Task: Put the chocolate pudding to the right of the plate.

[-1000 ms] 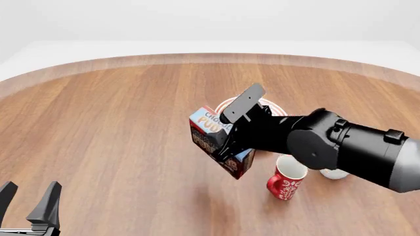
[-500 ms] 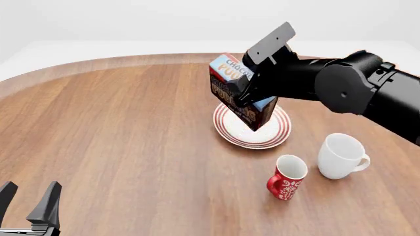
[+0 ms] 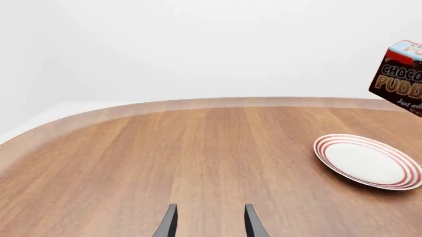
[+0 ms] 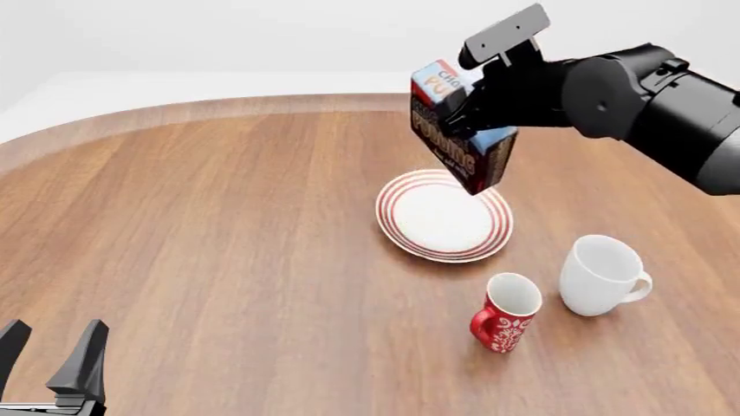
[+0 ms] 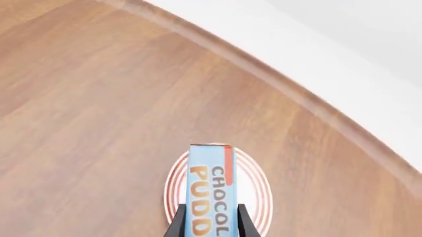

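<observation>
My right gripper (image 4: 472, 117) is shut on the chocolate pudding (image 4: 453, 139), a tilted box with a light-blue top and brown sides, held in the air above the far edge of the plate (image 4: 407, 232). The right wrist view shows the pudding (image 5: 209, 190) clamped between the fingers (image 5: 177, 221), with the red-ringed plate (image 5: 257, 197) below it. In the left wrist view the pudding (image 3: 400, 81) hangs above the plate (image 3: 366, 160). My left gripper (image 4: 48, 355) is open and empty at the near left; it also shows in the left wrist view (image 3: 207, 222).
A white mug (image 4: 601, 275) stands right of the plate's near side, and a red patterned mug (image 4: 504, 313) stands in front of the plate. The round wooden table's far edge (image 4: 289, 104) curves behind the plate.
My right arm has lifted the pudding and carried it away from me and to the right, from in front of the plate to above its far edge. The left arm has not moved.
</observation>
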